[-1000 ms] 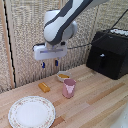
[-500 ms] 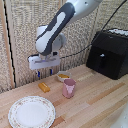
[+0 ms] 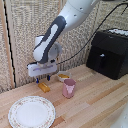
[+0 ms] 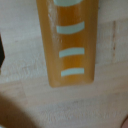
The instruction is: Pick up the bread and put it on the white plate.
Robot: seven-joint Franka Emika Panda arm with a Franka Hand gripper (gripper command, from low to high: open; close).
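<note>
The hand hangs just above the bread, w/ its two short dark-blue fingers pointing down at the loaf; in the exterior view the tips seem close over it, but I cannot tell if they touch it. The jaws are wide open, w/ nothing held between them. The wrist view gives no help here: no finger shows clearly in it, only a dark blurred shape at one edge. That view is filled by the bread, an orange-brown oblong piece w/ pale stripes across it, lying flat on the light wooden table. In the exterior view the bread lies on the table towards the exterior view's left, near the back wall. Just beside it, to the exterior view's right, is a small bowl w/ yellowish contents, and in front of that bowl stands a pink cup, upright. The white plate w/ faint floral rim lies nearer the camera than the bread, apart from it, and is bare. At the exterior view's right, well apart from the rest, stands a black box-like appliance.
</note>
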